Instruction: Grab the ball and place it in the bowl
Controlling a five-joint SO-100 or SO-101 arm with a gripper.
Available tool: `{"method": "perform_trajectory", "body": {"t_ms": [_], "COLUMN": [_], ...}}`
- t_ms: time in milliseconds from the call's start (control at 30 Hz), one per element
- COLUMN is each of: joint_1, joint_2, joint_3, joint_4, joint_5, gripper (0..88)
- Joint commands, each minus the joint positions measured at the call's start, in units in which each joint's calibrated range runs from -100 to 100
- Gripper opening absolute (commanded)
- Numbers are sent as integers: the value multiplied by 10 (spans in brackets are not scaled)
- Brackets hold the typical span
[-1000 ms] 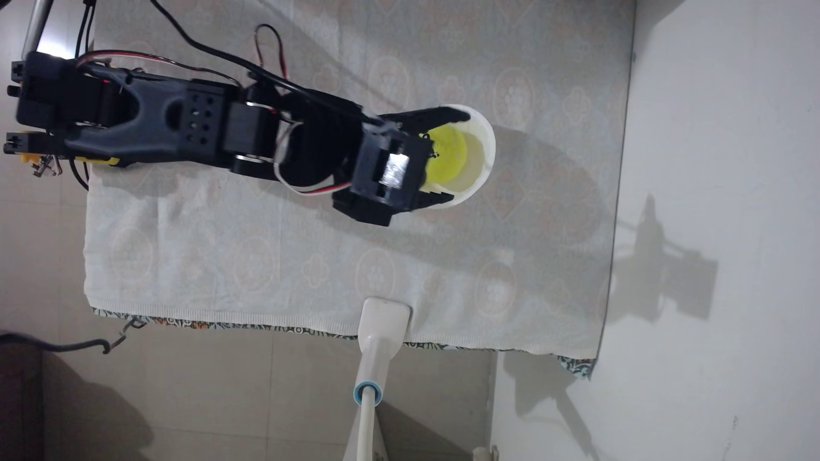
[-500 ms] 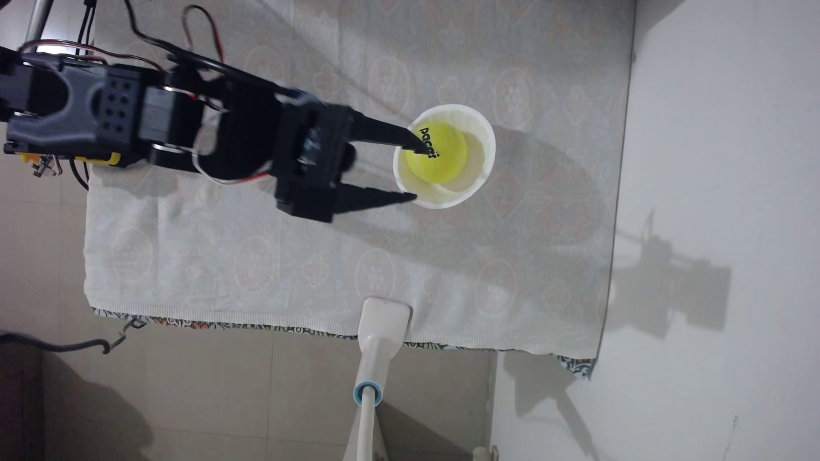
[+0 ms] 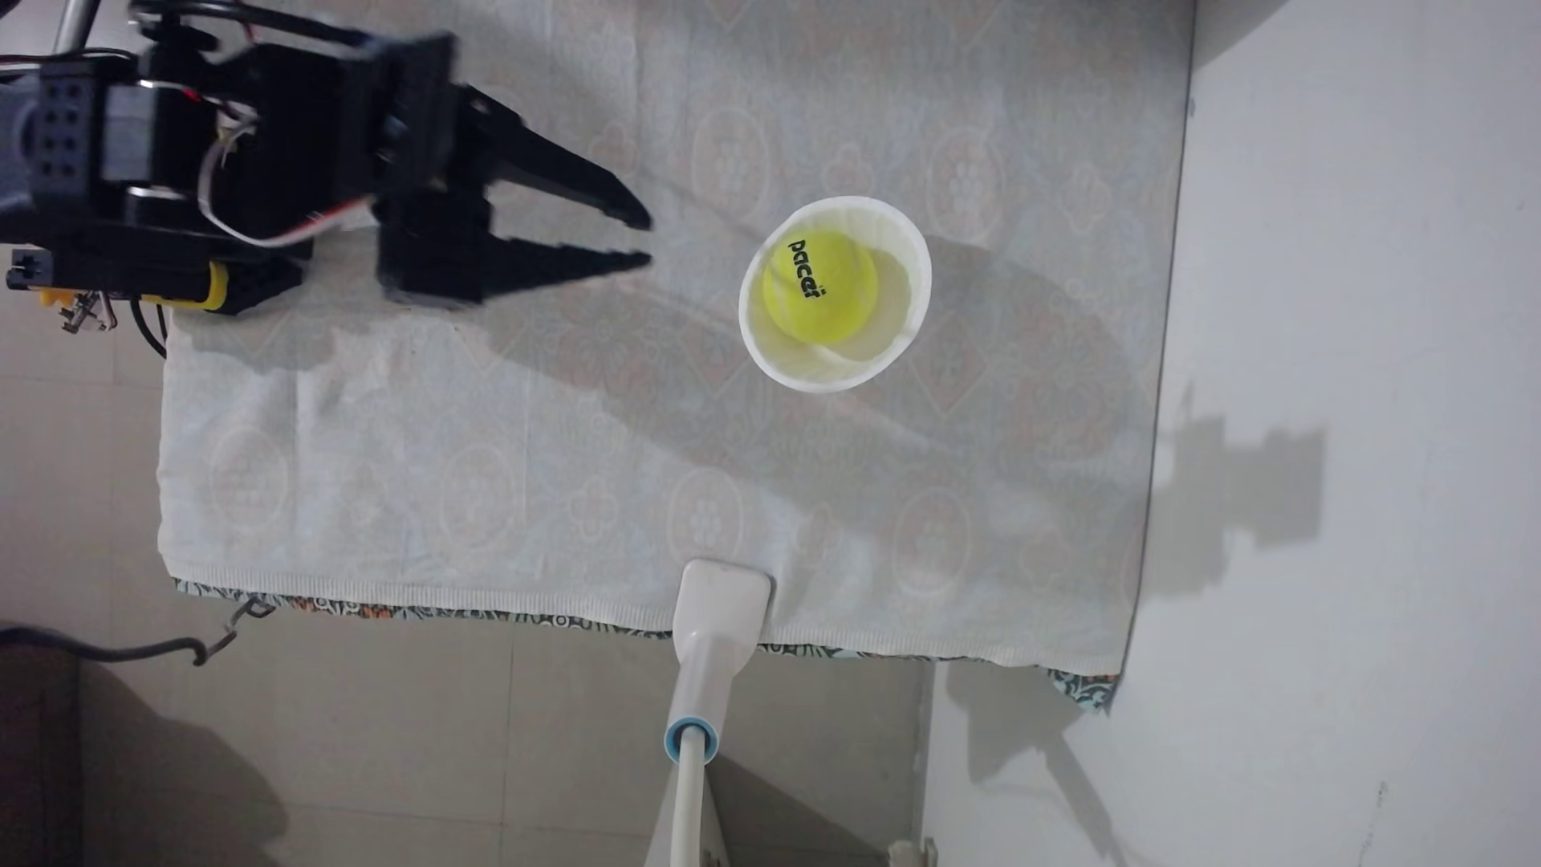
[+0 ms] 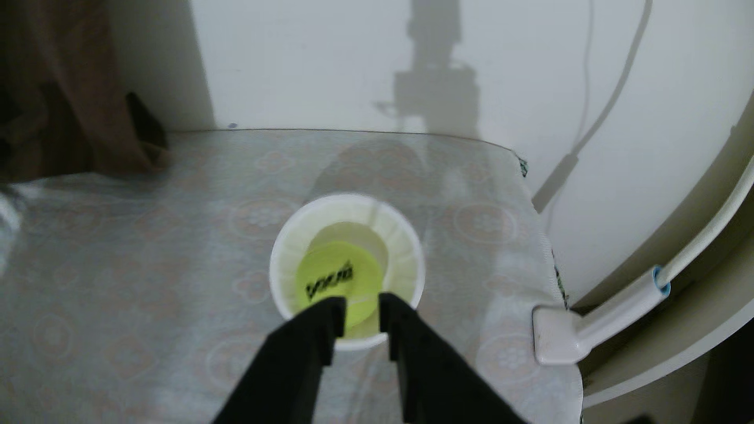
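1. A table covered with a pale patterned cloth (image 3: 584,467) stands against a white wall (image 3: 1351,250); a tiled floor shows below the table's edge in the fixed view.
2. A white lamp clamp (image 3: 721,604) grips the table's lower edge in the fixed view, and its stem carries a blue ring (image 3: 690,740). The wrist view shows the same clamp (image 4: 559,336) at the table's right edge.
3. The bowl (image 3: 905,242) sits on the cloth toward the right of the fixed view, upright, its fluted rim facing up. In the wrist view the bowl (image 4: 402,236) lies at the centre.
4. The ball (image 3: 821,288) rests inside the bowl, black lettering on top, touching nothing else. The wrist view shows the ball (image 4: 338,271) toward the near side of the bowl.
5. The gripper (image 3: 644,242) is at the upper left of the fixed view, well apart from the bowl, its tips pointing toward it.
6. Its jaws stand narrowly apart and hold nothing; in the wrist view the gripper (image 4: 362,303) frames the bowl's near rim through the gap.
7. The arm's shadow falls on the cloth and the wall.
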Motion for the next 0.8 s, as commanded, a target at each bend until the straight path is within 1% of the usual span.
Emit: {"method": "perform_trajectory", "body": {"t_ms": [0, 67, 200, 333, 633, 767], "joint_1": [-16, -16, -13, -27, -32, -53], "joint_2": [-88, -103, -124, -151, -196, -244], "joint_3": [58, 90, 155, 214, 312, 415], "joint_4": [12, 18, 13, 13, 12, -11], "joint_5": [-3, -8, -11, -14, -4, -2], "gripper": [18, 2, 2, 2, 2, 2]}}
